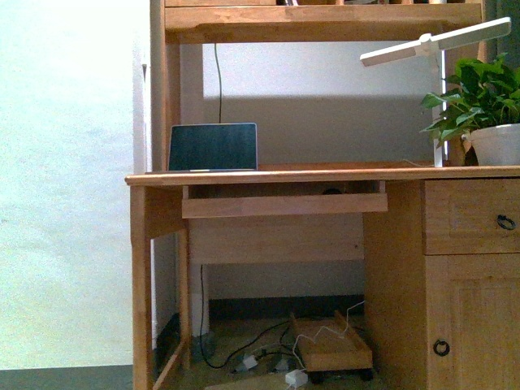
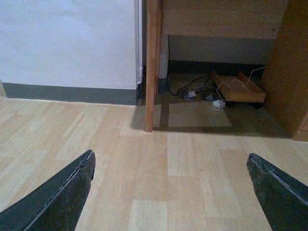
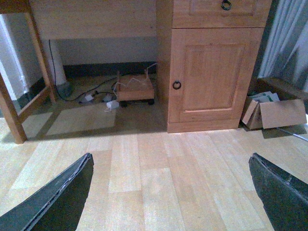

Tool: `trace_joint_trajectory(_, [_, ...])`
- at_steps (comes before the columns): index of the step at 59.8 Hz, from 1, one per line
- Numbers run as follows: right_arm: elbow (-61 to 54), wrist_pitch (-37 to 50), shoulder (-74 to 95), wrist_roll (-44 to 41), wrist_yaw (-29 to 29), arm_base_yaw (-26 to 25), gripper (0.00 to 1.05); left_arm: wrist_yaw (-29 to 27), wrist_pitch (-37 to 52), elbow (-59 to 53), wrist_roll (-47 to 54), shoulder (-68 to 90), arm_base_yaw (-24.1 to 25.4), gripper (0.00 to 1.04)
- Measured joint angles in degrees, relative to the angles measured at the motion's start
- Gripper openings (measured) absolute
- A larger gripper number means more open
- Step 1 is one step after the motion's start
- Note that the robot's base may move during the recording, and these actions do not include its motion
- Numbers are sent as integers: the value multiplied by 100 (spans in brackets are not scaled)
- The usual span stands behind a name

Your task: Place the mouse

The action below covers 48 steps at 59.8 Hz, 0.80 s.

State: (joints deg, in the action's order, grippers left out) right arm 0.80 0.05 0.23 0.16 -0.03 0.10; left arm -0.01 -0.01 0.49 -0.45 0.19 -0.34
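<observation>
**Mouse not in hand; both grippers empty and low before the desk**

At inspection you held nothing. The left gripper (image 2: 169,159) stood with its fingers (image 2: 62,197) spread wide. Only bare floor (image 2: 144,144) showed between them, and they touched nothing. The right gripper (image 3: 171,158) was the same: fingers (image 3: 284,192) far apart and empty, above the floorboards in front of the cupboard door (image 3: 211,72). Neither arm showed in the front view.

The mouse could not be confirmed in any view. A small dark shape (image 1: 331,192) lay on the pull-out tray (image 1: 284,203) under the desk top (image 1: 325,174), to the right of the laptop (image 1: 213,147). It was too small to identify.

Judgement: the task stood at its opening step, with the pick not yet made. Your next move called for locating the mouse, raising an arm to desk height, and closing squarely on the domed top, since a smooth shell may slip.
</observation>
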Motion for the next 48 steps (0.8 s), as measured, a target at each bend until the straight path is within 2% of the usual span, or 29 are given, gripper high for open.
trace_joint_trajectory(48, [0, 0, 0, 0, 0, 0, 97, 0, 0, 0, 0, 0, 0, 97])
